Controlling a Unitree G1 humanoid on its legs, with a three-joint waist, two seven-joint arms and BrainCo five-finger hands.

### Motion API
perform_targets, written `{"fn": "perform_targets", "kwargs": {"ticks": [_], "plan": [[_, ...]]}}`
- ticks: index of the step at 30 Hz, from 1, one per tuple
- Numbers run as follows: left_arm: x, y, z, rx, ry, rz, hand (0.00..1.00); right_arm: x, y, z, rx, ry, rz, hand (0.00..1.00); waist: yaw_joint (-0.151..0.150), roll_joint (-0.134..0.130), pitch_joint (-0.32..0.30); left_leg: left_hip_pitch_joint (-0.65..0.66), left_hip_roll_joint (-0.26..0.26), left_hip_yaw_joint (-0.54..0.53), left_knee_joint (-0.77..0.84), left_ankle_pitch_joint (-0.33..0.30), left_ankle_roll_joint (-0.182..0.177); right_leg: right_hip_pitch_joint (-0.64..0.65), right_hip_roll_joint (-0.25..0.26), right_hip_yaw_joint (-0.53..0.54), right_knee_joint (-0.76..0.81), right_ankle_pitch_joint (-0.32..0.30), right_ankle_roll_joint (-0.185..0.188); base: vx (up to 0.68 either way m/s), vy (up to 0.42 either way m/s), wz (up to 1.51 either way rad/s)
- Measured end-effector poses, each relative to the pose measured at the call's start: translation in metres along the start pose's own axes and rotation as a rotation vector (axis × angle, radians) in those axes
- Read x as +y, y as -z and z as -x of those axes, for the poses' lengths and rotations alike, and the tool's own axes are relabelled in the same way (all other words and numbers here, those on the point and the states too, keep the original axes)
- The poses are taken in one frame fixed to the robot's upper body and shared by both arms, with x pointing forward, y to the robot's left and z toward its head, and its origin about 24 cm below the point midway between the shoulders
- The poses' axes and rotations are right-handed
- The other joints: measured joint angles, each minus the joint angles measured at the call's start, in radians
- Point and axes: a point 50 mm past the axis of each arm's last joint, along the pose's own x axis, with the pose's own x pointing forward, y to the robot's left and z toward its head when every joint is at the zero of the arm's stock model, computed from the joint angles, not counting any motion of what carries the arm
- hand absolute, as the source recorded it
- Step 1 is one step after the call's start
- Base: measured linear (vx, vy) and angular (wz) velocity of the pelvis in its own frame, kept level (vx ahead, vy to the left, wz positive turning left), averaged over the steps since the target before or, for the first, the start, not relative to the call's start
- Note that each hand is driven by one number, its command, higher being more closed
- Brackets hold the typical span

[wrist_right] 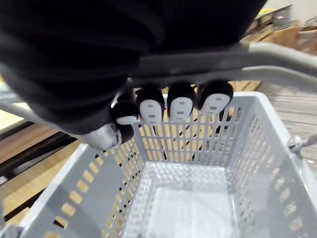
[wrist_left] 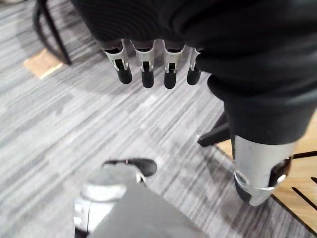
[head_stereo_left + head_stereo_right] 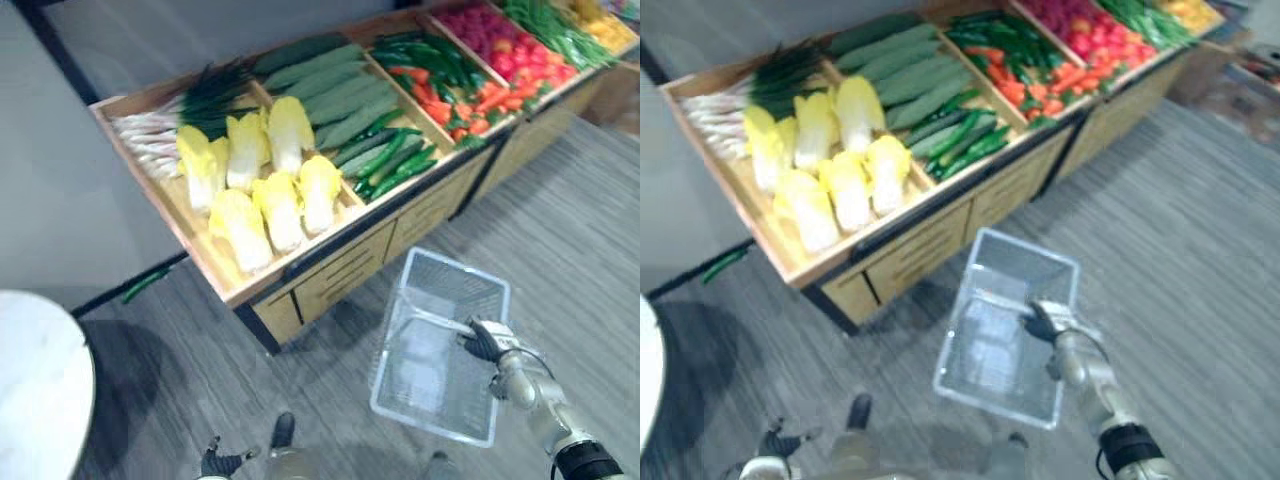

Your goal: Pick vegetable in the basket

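Before wooden stall (image 3: 345, 268); right hand (image 3: 484, 341) grips basket handle (image 1: 280, 58); cabbages (image 3: 278, 206) beyond

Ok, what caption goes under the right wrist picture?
Right hand curled round the handle of an empty grey basket.

Both head eyes look steeply down on the same vegetable stand (image 3: 345, 268), basket (image 3: 425, 385) and floor (image 3: 560, 200). Wrist cameras sit close: one looks past the left hand (image 2: 148, 64) onto floor, the other past the right hand (image 1: 181, 104) into the basket.
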Motion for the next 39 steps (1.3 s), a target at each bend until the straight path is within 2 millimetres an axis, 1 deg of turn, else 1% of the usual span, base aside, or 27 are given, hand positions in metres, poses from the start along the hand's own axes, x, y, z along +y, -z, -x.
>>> {"fn": "perform_targets", "kwargs": {"ticks": [1, 2, 3, 4, 5, 6, 7, 8, 9, 10, 11, 12, 13, 14, 15, 16, 17, 18, 19, 24, 28, 32, 34, 36, 39], "plan": [[-0.010, 0.002, 0.003, 0.016, 0.019, 0.029, 0.00, -0.004, -0.002, -0.004, -0.010, 0.008, 0.010, 1.00, 0.003, 0.033, 0.001, -0.012, 0.037, 0.002, -0.013, 0.041, 0.011, 0.002, 0.038, -0.026, -0.002, -0.004, -0.007, -0.10, -0.752, 0.54], [-0.024, 0.004, 0.007, 0.035, 0.046, 0.070, 0.00, -0.004, -0.002, -0.005, -0.011, 0.000, 0.015, 1.00, -0.006, 0.055, -0.005, -0.040, 0.066, 0.020, -0.036, 0.149, 0.061, 0.012, 0.074, -0.083, -0.001, -0.008, -0.037, -0.09, -0.638, 1.03], [-0.024, 0.007, 0.009, 0.046, 0.034, 0.112, 0.00, 0.004, 0.002, -0.001, 0.001, -0.027, 0.016, 1.00, -0.009, 0.046, 0.001, -0.049, 0.067, 0.054, -0.042, 0.235, 0.122, 0.052, 0.076, -0.149, -0.006, -0.022, -0.071, -0.07, -0.562, 1.25], [-0.023, 0.007, 0.009, 0.049, 0.031, 0.124, 0.00, 0.007, 0.006, 0.004, 0.013, -0.040, 0.019, 1.00, -0.012, 0.037, 0.005, -0.066, 0.057, 0.091, 0.005, 0.233, 0.130, 0.073, 0.073, -0.183, -0.011, -0.030, -0.086, -0.04, -0.353, 1.30], [-0.023, 0.008, 0.009, 0.051, 0.029, 0.124, 0.00, 0.012, 0.015, 0.012, 0.038, -0.067, 0.034, 1.00, -0.010, 0.023, 0.008, -0.097, 0.038, 0.187, 0.110, 0.195, 0.166, 0.104, 0.065, -0.237, -0.016, -0.042, -0.104, -0.03, -0.267, 1.19], [-0.023, 0.011, 0.010, 0.058, 0.030, 0.122, 0.00, 0.014, 0.023, 0.019, 0.064, -0.080, 0.045, 1.00, -0.011, 0.025, 0.008, -0.110, 0.019, 0.273, 0.172, 0.155, 0.207, 0.128, 0.059, -0.279, -0.021, -0.048, -0.114, -0.03, -0.209, 1.14], [-0.023, 0.013, 0.011, 0.059, 0.030, 0.120, 0.00, 0.014, 0.028, 0.024, 0.084, -0.085, 0.050, 1.00, -0.012, 0.033, 0.007, -0.109, 0.011, 0.334, 0.178, 0.151, 0.210, 0.142, 0.057, -0.303, -0.027, -0.048, -0.114, 0.00, -0.097, 0.93], [-0.023, 0.014, 0.013, 0.057, 0.032, 0.118, 0.00, 0.014, 0.034, 0.029, 0.106, -0.089, 0.056, 1.00, -0.014, 0.057, 0.003, -0.110, 0.003, 0.366, 0.155, 0.188, 0.203, 0.151, 0.058, -0.332, -0.027, -0.048, -0.114, -0.03, -0.045, 1.05], [-0.023, 0.013, 0.013, 0.042, 0.032, 0.118, 0.00, 0.017, 0.041, 0.037, 0.139, -0.101, 0.057, 1.00, -0.029, 0.050, 0.006, -0.107, -0.043, 0.362, 0.065, 0.289, 0.178, 0.156, 0.038, -0.379, -0.047, -0.043, -0.113, -0.04, -0.020, 0.96], [-0.023, 0.010, 0.013, 0.035, 0.035, 0.120, 0.00, 0.018, 0.045, 0.039, 0.156, -0.099, 0.051, 1.00, -0.036, 0.041, 0.014, -0.118, -0.060, 0.368, 0.107, 0.244, 0.174, 0.158, 0.016, -0.400, -0.050, -0.039, -0.113, -0.03, 0.051, 0.79], [-0.024, 0.011, 0.013, 0.041, 0.038, 0.120, 0.00, 0.020, 0.047, 0.042, 0.176, -0.105, 0.043, 1.00, -0.034, 0.033, 0.019, -0.133, -0.091, 0.381, 0.236, 0.116, 0.162, 0.164, -0.007, -0.408, -0.053, -0.033, -0.104, 0.00, 0.095, 0.40], [-0.025, 0.014, 0.015, 0.050, 0.041, 0.119, 0.00, 0.023, 0.049, 0.045, 0.182, -0.113, 0.042, 1.00, -0.035, 0.033, 0.019, -0.131, -0.112, 0.389, 0.304, 0.039, 0.157, 0.179, -0.017, -0.418, -0.064, -0.028, -0.094, 0.04, 0.121, 0.46], [-0.026, 0.020, 0.018, 0.065, 0.045, 0.123, 0.00, 0.027, 0.052, 0.051, 0.198, -0.125, 0.040, 1.00, -0.038, 0.048, 0.017, -0.112, -0.136, 0.394, 0.311, -0.020, 0.162, 0.205, -0.011, -0.431, -0.086, -0.014, -0.077, 0.05, 0.124, 0.51], [-0.026, 0.016, 0.017, 0.054, 0.044, 0.150, 0.00, 0.026, 0.053, 0.051, 0.209, -0.114, 0.030, 1.00, -0.037, 0.056, 0.013, -0.097, -0.152, 0.386, 0.254, -0.023, 0.168, 0.210, -0.012, -0.445, -0.111, 0.005, -0.071, 0.04, 0.117, 0.44], [-0.025, 0.013, 0.016, 0.043, 0.043, 0.163, 0.00, 0.025, 0.053, 0.051, 0.207, -0.109, 0.026, 1.00, -0.035, 0.063, 0.009, -0.087, -0.158, 0.387, 0.215, -0.022, 0.169, 0.210, -0.011, -0.450, -0.126, 0.014, -0.067, 0.01, 0.127, 0.39], [-0.023, 0.010, 0.015, 0.022, 0.040, 0.173, 0.00, 0.025, 0.049, 0.048, 0.205, -0.089, -0.003, 1.00, -0.036, 0.062, 0.010, -0.056, -0.171, 0.380, 0.104, -0.016, 0.175, 0.209, 0.002, -0.464, -0.152, 0.030, -0.065, -0.01, 0.087, 0.30], [-0.022, 0.008, 0.015, 0.015, 0.036, 0.173, 0.00, 0.028, 0.046, 0.046, 0.204, -0.083, -0.024, 1.00, -0.038, 0.057, 0.013, -0.040, -0.180, 0.372, 0.060, 0.002, 0.184, 0.210, 0.003, -0.472, -0.154, 0.031, -0.065, -0.04, 0.094, 0.46], [-0.020, 0.006, 0.013, 0.006, 0.041, 0.170, 0.00, 0.032, 0.040, 0.045, 0.198, -0.080, -0.056, 1.00, -0.043, 0.045, 0.017, -0.017, -0.196, 0.357, -0.016, 0.054, 0.181, 0.212, 0.002, -0.483, -0.156, 0.036, -0.072, -0.03, 0.048, 0.29], [-0.020, 0.002, 0.011, -0.018, 0.087, 0.095, 0.00, 0.048, 0.033, 0.041, 0.252, -0.078, -0.182, 1.00, -0.089, 0.024, 0.041, 0.059, -0.183, 0.336, -0.106, 0.075, 0.158, 0.260, 0.043, -0.452, -0.182, 0.028, -0.083, -0.03, 0.027, 0.21], [-0.020, 0.002, 0.011, -0.018, 0.086, 0.095, 0.00, 0.049, 0.033, 0.042, 0.253, -0.080, -0.183, 1.00, -0.091, 0.025, 0.041, 0.059, -0.179, 0.342, -0.106, 0.071, 0.153, 0.257, 0.041, -0.445, -0.184, 0.028, -0.084, 0.00, 0.000, -0.02], [-0.018, 0.003, 0.010, -0.011, 0.083, 0.091, 0.00, 0.054, 0.033, 0.043, 0.270, -0.086, -0.215, 1.00, -0.093, 0.023, 0.042, 0.064, -0.175, 0.389, -0.106, 0.071, 0.155, 0.238, 0.041, -0.400, -0.182, 0.029, -0.084, 0.00, 0.003, -0.27], [-0.015, -0.003, 0.006, -0.021, 0.072, 0.088, 0.00, 0.071, 0.042, 0.054, 0.359, -0.120, -0.298, 1.00, -0.098, 0.021, 0.041, 0.076, -0.169, 0.408, -0.106, 0.064, 0.152, 0.240, 0.044, -0.382, -0.183, 0.028, -0.085, 0.04, -0.017, -0.15], [-0.014, 0.001, 0.005, -0.002, 0.069, 0.083, 0.00, 0.081, 0.044, 0.059, 0.396, -0.144, -0.344, 1.00, -0.113, 0.018, 0.040, 0.089, -0.166, 0.424, -0.106, 0.060, 0.149, 0.242, 0.044, -0.365, -0.181, 0.028, -0.085, 0.05, -0.015, -0.18], [-0.014, 0.001, 0.005, -0.004, 0.070, 0.063, 0.00, 0.083, 0.045, 0.061, 0.413, -0.142, -0.360, 1.00, -0.120, 0.019, 0.039, 0.097, -0.165, 0.423, -0.106, 0.057, 0.146, 0.244, 0.044, -0.364, -0.173, 0.026, -0.089, 0.04, -0.016, -0.08], [-0.014, 0.001, 0.005, -0.006, 0.071, 0.055, 0.00, 0.087, 0.052, 0.069, 0.457, -0.149, -0.383, 1.00, -0.119, 0.018, 0.039, 0.106, -0.160, 0.414, -0.106, 0.055, 0.143, 0.250, 0.047, -0.372, -0.160, 0.021, -0.096, 0.00, -0.007, 0.02]]}}
